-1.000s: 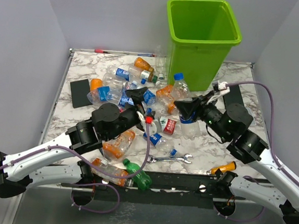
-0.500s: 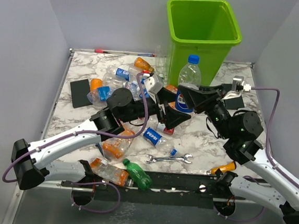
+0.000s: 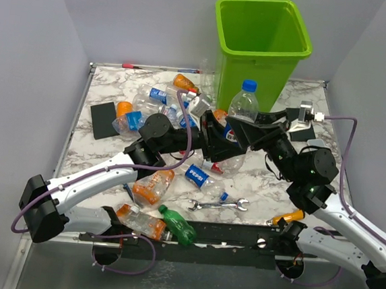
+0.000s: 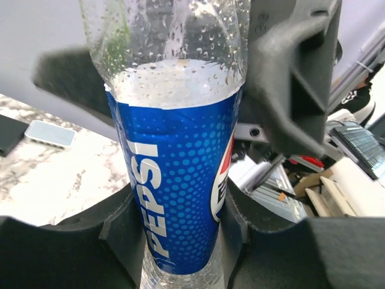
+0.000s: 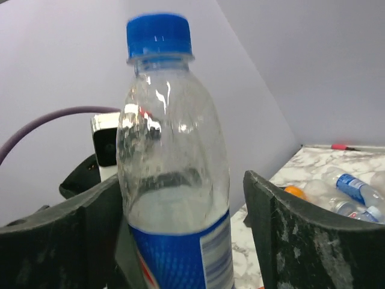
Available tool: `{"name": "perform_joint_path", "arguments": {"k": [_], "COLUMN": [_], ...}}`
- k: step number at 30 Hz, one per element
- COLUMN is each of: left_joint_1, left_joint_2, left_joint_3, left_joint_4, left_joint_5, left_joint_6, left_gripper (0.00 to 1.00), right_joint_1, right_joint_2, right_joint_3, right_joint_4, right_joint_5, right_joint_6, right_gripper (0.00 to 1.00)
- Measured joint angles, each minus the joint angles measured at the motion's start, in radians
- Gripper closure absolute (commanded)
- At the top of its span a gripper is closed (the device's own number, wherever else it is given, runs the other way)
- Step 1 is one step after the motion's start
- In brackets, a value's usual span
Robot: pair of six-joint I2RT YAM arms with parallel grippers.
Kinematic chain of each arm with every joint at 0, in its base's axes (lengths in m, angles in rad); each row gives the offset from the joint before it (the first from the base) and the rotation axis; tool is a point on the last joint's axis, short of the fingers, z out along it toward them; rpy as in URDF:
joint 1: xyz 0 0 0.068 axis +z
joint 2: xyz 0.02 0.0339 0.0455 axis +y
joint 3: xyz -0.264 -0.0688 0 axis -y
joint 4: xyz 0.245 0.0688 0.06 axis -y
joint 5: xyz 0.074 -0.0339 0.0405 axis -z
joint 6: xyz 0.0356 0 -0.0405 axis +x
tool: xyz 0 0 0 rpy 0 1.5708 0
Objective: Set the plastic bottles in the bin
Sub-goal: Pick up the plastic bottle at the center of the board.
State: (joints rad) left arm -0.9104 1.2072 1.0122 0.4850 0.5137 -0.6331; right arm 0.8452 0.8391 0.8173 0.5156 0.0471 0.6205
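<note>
One bottle (image 3: 242, 109) upright, cap up, on the bin's (image 3: 280, 78) near side | my left gripper (image 4: 177, 217) pinches its label | right gripper (image 5: 180, 211) flanks it, I cannot tell how tightly

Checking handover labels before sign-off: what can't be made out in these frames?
Bin floor: top view, the bin's near wall hides it; contents unknown.
Pepsi bottle cap and base: left wrist view, cut off by top and bottom edges.
Right hand pad contact: right wrist view, it lies below the bottom edge.
Whatever lies under the left arm: top view, the arm covers it.
</note>
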Motion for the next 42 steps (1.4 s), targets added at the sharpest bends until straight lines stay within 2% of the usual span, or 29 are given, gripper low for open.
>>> {"name": "perform_joint_path", "arguments": {"k": [3, 9, 15, 22, 30, 31, 32, 33, 34, 35, 36, 42], "left_joint_1": [-0.004, -0.008, -0.008, -0.008, -0.007, -0.007, -0.008, -0.008, -0.008, -0.008, -0.009, -0.009], "left_joint_2": [-0.003, -0.011, -0.047, -0.061, -0.070, -0.070, -0.071, -0.072, -0.074, -0.075, -0.079, -0.174], "left_joint_3": [-0.021, -0.033, -0.034, -0.034, -0.043, -0.043, -0.043, -0.043, -0.043, -0.043, -0.043, -0.073], "left_joint_4": [0.008, -0.040, -0.147, -0.203, -0.257, -0.257, -0.256, -0.255, -0.256, -0.256, -0.256, -0.296], "left_joint_5": [0.014, 0.018, -0.003, -0.014, -0.030, -0.031, -0.032, -0.033, -0.036, -0.042, -0.051, -0.188], "left_joint_6": [0.002, 0.052, 0.147, 0.198, 0.216, 0.219, 0.223, 0.227, 0.230, 0.233, 0.244, 0.290], "left_gripper": [0.75, 0.75, 0.76, 0.76, 0.76, 0.73, 0.62, 0.41, 0.23, 0.09, 0.01, 0.01], "right_joint_1": [-0.001, -0.002, -0.002, -0.002, 0.000, 0.000, 0.000, 0.000, 0.000, 0.000, 0.000, 0.000], "right_joint_2": [0.001, 0.005, 0.059, 0.142, 0.214, 0.211, 0.209, 0.207, 0.204, 0.201, 0.198, 0.181], "right_joint_3": [0.039, 0.216, 0.480, 0.603, 0.614, 0.614, 0.614, 0.614, 0.614, 0.614, 0.614, 0.632], "right_joint_4": [-0.071, -0.340, -0.580, -0.751, -0.858, -0.861, -0.861, -0.862, -0.862, -0.862, -0.862, -0.868], "right_joint_5": [-0.001, 0.018, 0.075, 0.121, 0.123, 0.123, 0.123, 0.123, 0.122, 0.122, 0.124, 0.201], "right_joint_6": [-0.025, -0.126, -0.227, -0.255, -0.224, -0.217, -0.215, -0.213, -0.214, -0.214, -0.216, -0.266], "right_gripper": [0.01, 0.02, 0.19, 0.31, 0.71, 0.78, 0.91, 0.98, 0.99, 0.99, 1.00, 1.00]}}
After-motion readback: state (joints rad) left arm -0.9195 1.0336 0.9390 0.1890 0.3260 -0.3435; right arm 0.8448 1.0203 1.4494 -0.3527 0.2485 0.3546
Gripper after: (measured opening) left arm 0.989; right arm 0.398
